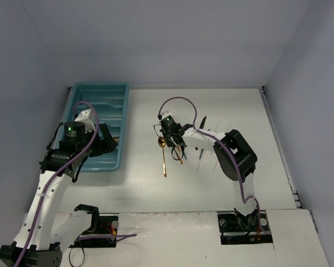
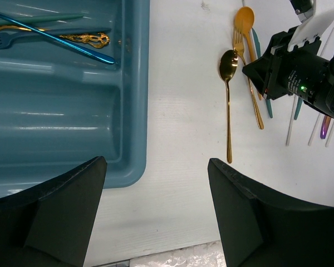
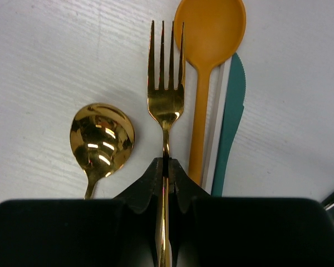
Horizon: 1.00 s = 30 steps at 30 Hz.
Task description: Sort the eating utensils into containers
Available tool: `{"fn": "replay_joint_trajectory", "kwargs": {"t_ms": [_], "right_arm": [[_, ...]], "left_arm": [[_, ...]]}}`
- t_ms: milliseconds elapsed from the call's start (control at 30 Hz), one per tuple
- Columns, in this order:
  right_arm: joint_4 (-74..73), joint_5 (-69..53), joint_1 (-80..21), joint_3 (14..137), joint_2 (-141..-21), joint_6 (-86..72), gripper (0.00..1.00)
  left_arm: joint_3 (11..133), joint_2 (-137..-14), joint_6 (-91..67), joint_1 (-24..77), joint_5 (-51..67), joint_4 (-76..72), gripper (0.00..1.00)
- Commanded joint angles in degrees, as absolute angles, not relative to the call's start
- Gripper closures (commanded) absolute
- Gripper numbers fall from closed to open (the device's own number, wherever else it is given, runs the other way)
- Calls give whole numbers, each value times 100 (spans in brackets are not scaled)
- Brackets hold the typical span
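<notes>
Pinching the gold fork (image 3: 166, 94) by its handle is the right gripper (image 3: 166, 167) — jaws squeezed narrow on it, tines pointing away from the wrist. Can't tell if it's off the table (image 2: 178, 111) or not. A gold spoon (image 3: 102, 136) sits just left of it and an orange spoon (image 3: 210, 33) just right, with a teal knife (image 3: 231, 122) beside that, all loose mid-table. The left gripper (image 2: 156, 211) hangs wide open with nothing in it over the near right corner of the teal tray (image 2: 61, 111) — that's over on the far left. One compartment holds a blue utensil (image 2: 72, 43) lying across an ornate gold handle (image 2: 89, 39).
</notes>
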<state>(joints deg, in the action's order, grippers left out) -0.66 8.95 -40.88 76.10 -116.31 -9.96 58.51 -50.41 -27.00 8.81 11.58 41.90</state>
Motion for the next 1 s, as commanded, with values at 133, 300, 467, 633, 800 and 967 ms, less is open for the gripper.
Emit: {"fn": "replay_joint_trajectory", "kwargs": {"t_ms": [133,300,467,633,800,967], "right_arm": [[-234,788,-4104,7371,-10014,-753,100],[-229,298,-4126,7104,-9133,-600,100],[-214,-187,-4207,6923,-8363,-533,100],[-193,-758,-4268,6828,-7855,-545,100],[-185,-1046,-4305,6757,-7634,-534,100],[-180,-1255,-4307,6709,-7539,-541,100]], "left_arm": [[6377,-5061,-2731,1142,1404,3933,29],[6510,-5170,-2850,1478,1584,3451,29],[6632,-5476,-2924,2026,1615,2692,29],[6720,-5868,-3010,2624,1519,1939,29],[6950,-6386,-2981,3146,1313,1360,29],[7104,-6773,-3055,3362,1191,934,30]]}}
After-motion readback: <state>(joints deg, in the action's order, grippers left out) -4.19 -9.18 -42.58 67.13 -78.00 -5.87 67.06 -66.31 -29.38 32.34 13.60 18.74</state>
